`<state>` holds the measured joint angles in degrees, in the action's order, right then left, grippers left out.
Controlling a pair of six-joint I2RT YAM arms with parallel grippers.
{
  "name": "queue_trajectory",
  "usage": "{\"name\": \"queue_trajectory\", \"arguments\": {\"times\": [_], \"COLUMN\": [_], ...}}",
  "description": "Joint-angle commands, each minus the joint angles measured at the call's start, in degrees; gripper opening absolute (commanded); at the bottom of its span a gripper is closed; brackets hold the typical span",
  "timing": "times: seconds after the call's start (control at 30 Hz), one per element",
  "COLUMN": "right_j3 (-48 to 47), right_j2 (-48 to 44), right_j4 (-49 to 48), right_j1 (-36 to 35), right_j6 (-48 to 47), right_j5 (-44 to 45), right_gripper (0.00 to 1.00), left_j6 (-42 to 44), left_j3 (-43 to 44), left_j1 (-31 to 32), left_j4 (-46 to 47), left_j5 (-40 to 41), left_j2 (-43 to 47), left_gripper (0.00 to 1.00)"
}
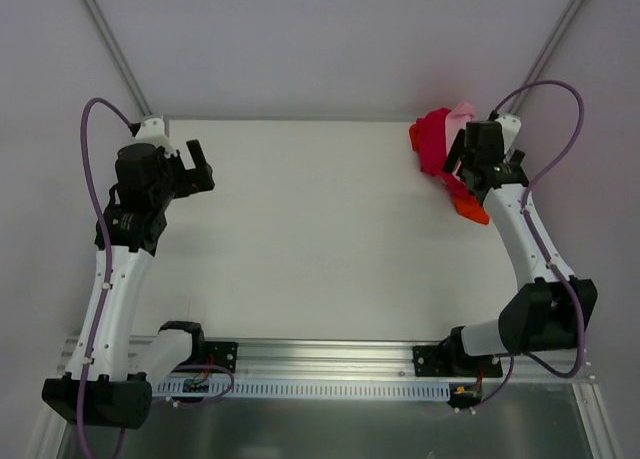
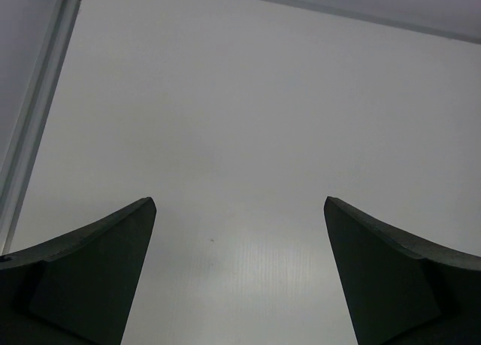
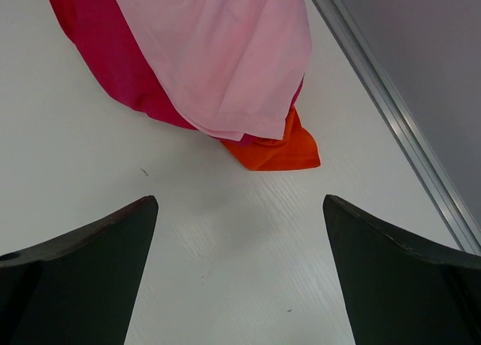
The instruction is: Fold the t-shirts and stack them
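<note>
At far right bench (image 1: 320, 229) corner: pink t-shirt (image 3: 225, 52) atop magenta-red t-shirt (image 3: 105, 52), orange t-shirt (image 3: 274, 149) beneath. I see right fingers (image 3: 75, 270) wide, empty, near heap; left fingers (image 2: 75, 277) likewise, well apart.

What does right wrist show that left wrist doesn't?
Only right wrist: the unfolded heap of cloth shirts, with the light pink t-shirt on top, the magenta-red t-shirt under it and the bright orange t-shirt poking out at the near edge. The heap lies ahead of the open right gripper, untouched.
Only left wrist: the open left gripper over bare white table, no cloth in sight.
Both: dark jaws spread wide with nothing between them, the same table surface, and a metal edge rail along one side.
</note>
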<state>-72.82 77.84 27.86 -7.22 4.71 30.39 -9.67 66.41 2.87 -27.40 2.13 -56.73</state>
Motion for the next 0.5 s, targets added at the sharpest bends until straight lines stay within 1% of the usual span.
{"name": "queue_trajectory", "arguments": {"times": [0.0, 0.1, 0.17, 0.2, 0.23, 0.33, 0.4, 0.47], "right_j3": [-6.18, -8.91, -11.9, -13.22, -16.53, -22.7, -24.91, -27.97], "right_j2": [4.67, 8.1, 10.04, 12.4, 13.73, 19.09, 21.37, 24.45], "right_j4": [1.32, 1.24, 1.24, 1.5, 1.85, 3.52, 4.04, 4.66], "right_j1": [1.95, 2.04, 2.47, 3.17, 3.53, 4.5, 5.37, 6.43], "right_j6": [-2.51, -4.27, -7.85, -8.66, -9.71, -13.05, -14.11, -13.94], "right_j5": [-7.34, -5.79, -5.6, -6.22, -7.61, -11.92, -11.59, -13.76], "right_gripper": [1.0, 1.0, 1.0, 1.0, 1.0, 1.0, 1.0, 1.0], "left_j6": [-0.35, 0.36, 0.88, 1.49, 1.41, 1.06, 0.88, 0.1], "left_j3": [-1.46, -1.29, -1.02, -1.2, -1.37, -1.64, -1.55, -1.46], "left_j1": [-0.59, -0.59, -0.59, -0.59, -0.59, -0.59, -0.59, -0.59], "left_j4": [3.67, 1.65, 1.12, 1.38, 2.08, 2.96, 3.23, 3.05], "left_j5": [4.45, 3.67, -0.09, -1.76, -4.48, -6.96, -6.97, -6.62], "left_j2": [0.57, -0.22, -0.49, -0.4, -0.31, -0.66, -1.36, -1.98], "left_gripper": [0.99, 0.99, 0.99, 0.99, 0.99, 0.99, 0.99, 0.99]}}
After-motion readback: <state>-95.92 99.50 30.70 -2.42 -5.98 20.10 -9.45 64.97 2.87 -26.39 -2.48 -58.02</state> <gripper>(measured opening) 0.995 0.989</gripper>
